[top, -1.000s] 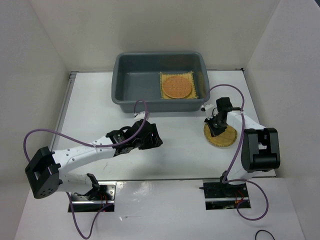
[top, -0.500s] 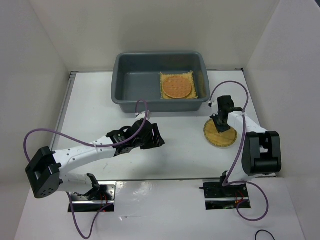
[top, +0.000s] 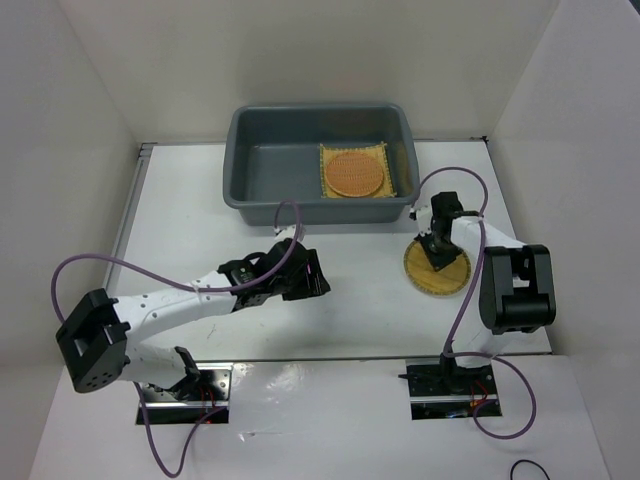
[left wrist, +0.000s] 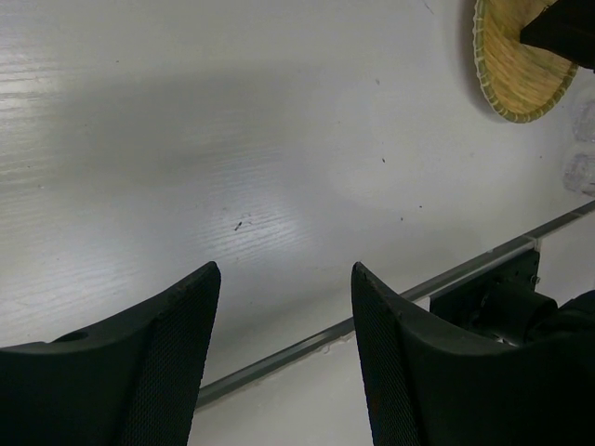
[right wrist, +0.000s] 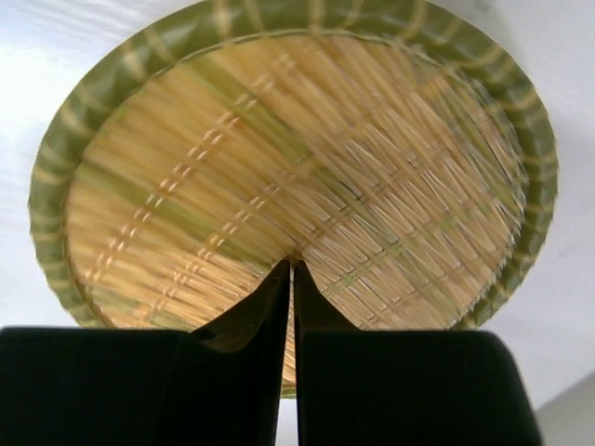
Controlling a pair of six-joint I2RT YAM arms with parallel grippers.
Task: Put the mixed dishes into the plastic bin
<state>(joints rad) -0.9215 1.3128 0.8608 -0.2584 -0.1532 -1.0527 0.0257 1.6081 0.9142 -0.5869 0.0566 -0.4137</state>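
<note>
Dishes were in two places: the square mat (top: 327, 188) lay in the right part of the grey bin (top: 232, 150) with the orange disc (top: 355, 172) on it, and the pale disc (right wrist: 279, 139) lay flat on the table (top: 370, 290), near the bin. The right gripper (right wrist: 293, 269) had its fingers pressed together, with the tips at this disc's centre. The left gripper (left wrist: 284, 274) was spread open above the table.
</note>
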